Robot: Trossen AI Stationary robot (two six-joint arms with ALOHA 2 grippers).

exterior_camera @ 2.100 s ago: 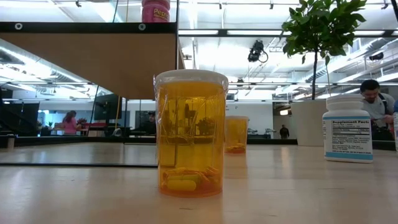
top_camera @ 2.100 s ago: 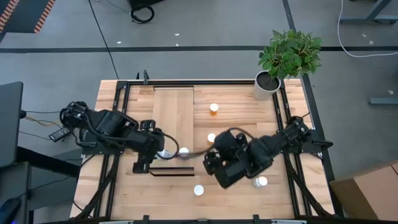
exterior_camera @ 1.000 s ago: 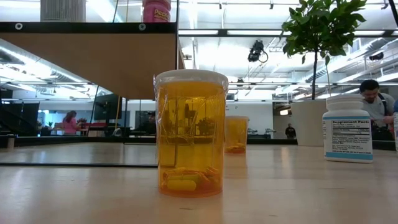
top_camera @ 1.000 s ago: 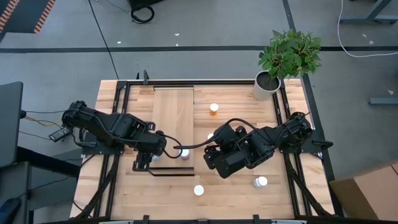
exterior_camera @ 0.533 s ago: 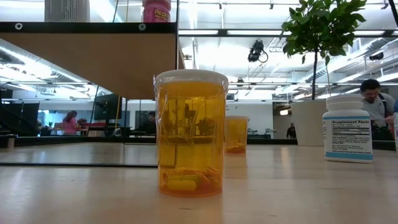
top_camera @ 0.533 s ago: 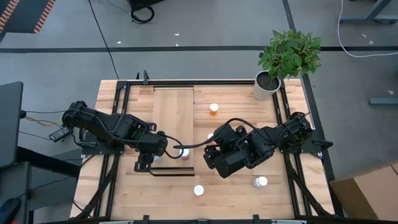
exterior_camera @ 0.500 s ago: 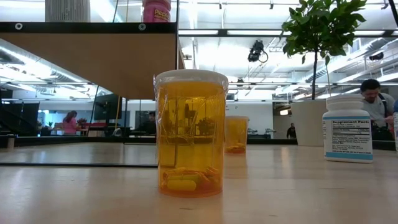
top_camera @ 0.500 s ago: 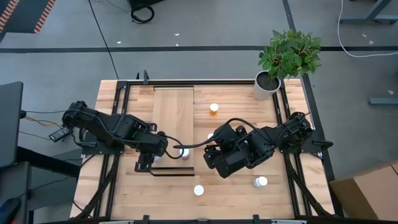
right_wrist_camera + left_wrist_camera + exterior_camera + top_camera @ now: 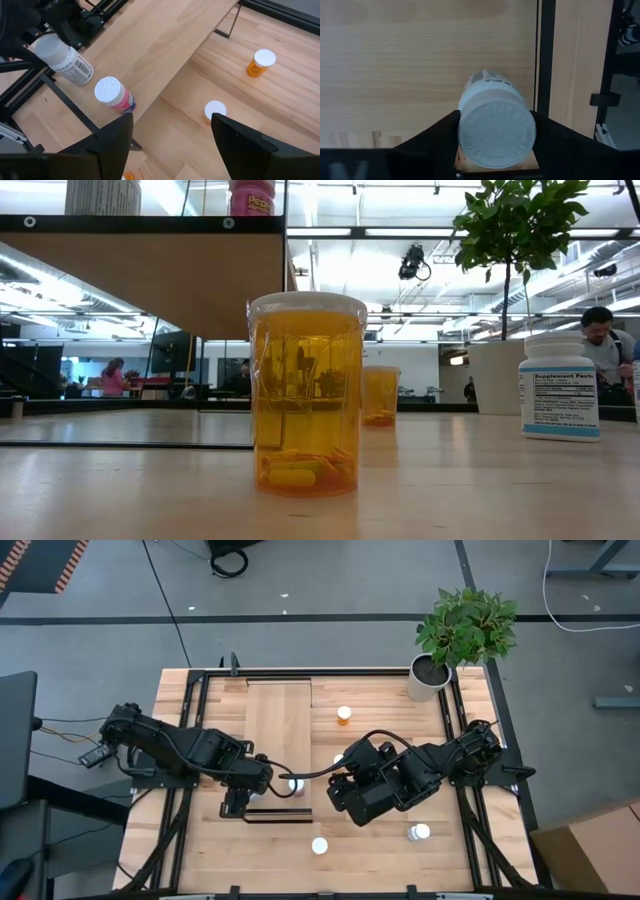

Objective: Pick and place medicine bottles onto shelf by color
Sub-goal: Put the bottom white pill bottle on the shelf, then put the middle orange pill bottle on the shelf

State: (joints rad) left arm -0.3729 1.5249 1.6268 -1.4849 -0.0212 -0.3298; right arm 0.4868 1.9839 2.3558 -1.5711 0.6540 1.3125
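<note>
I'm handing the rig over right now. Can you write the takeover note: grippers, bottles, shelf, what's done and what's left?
Left gripper: shut on the white bottle, held above the near end of the shelf.
Right gripper: open, empty, hovering mid-table.
Done: the pink bottle stands on the shelf's near end.
Left: set the white bottle down. On the table remain three orange bottles, one partly hidden under the right arm from above, and one white bottle near the front edge.

We count six medicine bottles (image 9: 344, 716) on view from above. We also see one shelf (image 9: 279, 720) and one potted plant (image 9: 432, 675).
</note>
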